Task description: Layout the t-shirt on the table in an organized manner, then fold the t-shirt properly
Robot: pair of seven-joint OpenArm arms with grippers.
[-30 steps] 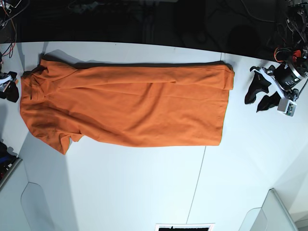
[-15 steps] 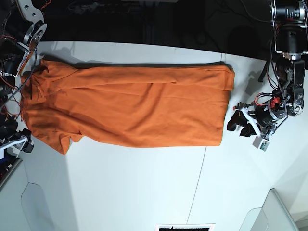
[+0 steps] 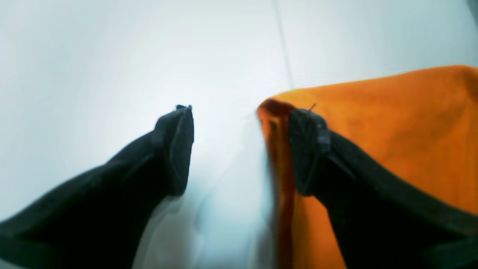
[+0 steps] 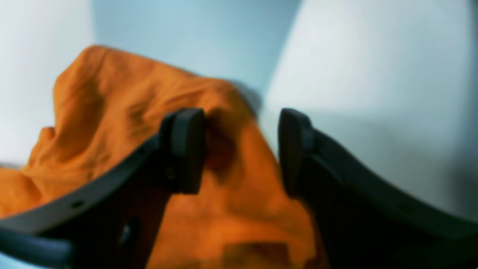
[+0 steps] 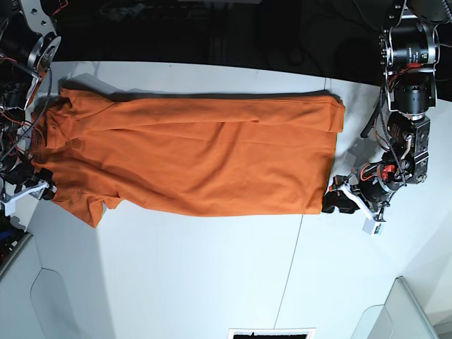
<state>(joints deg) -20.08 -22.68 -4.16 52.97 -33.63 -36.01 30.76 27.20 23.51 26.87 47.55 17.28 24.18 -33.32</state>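
The orange t-shirt (image 5: 198, 155) lies folded lengthwise across the white table (image 5: 212, 275), with its sleeve end at the left. My left gripper (image 5: 337, 200) sits at the shirt's near right corner. In the left wrist view the left gripper (image 3: 242, 149) is open: one finger (image 3: 308, 149) is over the t-shirt (image 3: 392, 123), the other over the bare table (image 3: 112, 56). My right gripper (image 5: 39, 180) is at the shirt's left edge. In the right wrist view the right gripper (image 4: 241, 149) is open, with rumpled t-shirt (image 4: 123, 112) beneath and between its fingers.
A thin dark seam (image 5: 289, 268) crosses the tabletop near the shirt's right end. Clear plastic pieces stand at the front left (image 5: 49, 296) and front right (image 5: 395, 311). Arm bases and cables fill both far corners, and beyond the far table edge it is dark.
My left gripper has moved left and down to the shirt's near right corner. My right gripper has moved down and inward onto the shirt's left edge. The shirt has not shifted.
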